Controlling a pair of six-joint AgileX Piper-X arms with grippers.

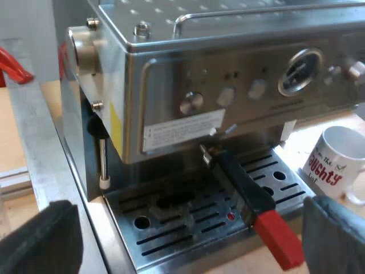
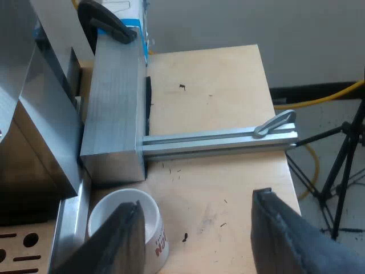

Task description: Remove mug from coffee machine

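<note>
Right wrist view: mug [image 2: 107,214] under right pincer's left finger, partly showing in its gap

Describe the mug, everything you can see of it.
The mug is white, ceramic-looking, with red and dark lettering on its wall. It stands upright on the wooden table beside the drip tray, not on it. Its inside looks empty. One finger of the open right claw overlaps its rim; whether they touch cannot be told.

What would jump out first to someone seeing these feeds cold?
The red-tipped handle juts from the front of the espresso machine, over the drip tray. The white mug with red lettering stands on the wooden table beside that tray, close under the open right pincer.
</note>
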